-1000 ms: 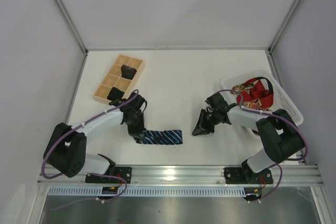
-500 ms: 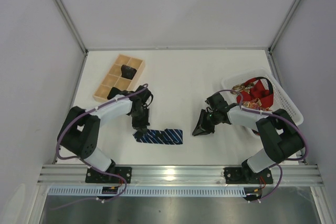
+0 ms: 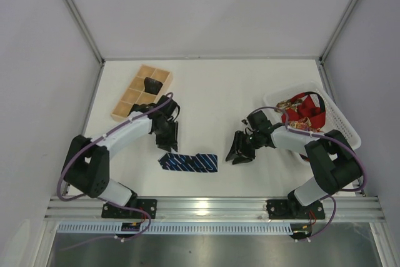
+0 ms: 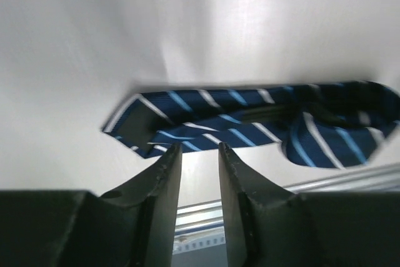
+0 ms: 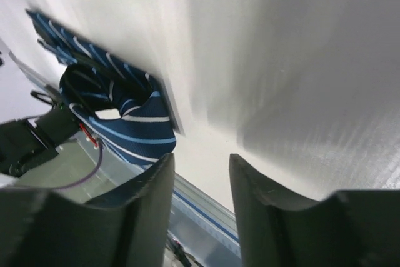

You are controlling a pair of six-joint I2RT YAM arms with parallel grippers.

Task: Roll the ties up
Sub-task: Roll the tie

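Note:
A navy tie with pale diagonal stripes (image 3: 187, 162) lies folded flat on the white table near the front edge. It shows in the left wrist view (image 4: 250, 120) and, with a loose loop at its end, in the right wrist view (image 5: 119, 114). My left gripper (image 3: 170, 144) hangs just behind the tie's left end, open and empty (image 4: 199, 151). My right gripper (image 3: 237, 154) is low over the table to the right of the tie, open and empty (image 5: 201, 164). Red and gold ties (image 3: 303, 112) lie in a white basket (image 3: 342, 126).
A wooden compartment box (image 3: 133, 87) sits at the back left, with a small dark rolled bundle (image 3: 152, 84) in one cell. The left arm covers the box's near corner. The aluminium rail (image 3: 212, 206) runs along the table's front edge.
My left gripper has drawn back from the tie's left end toward the far side; the tie stays on the table. My right gripper has opened partway.

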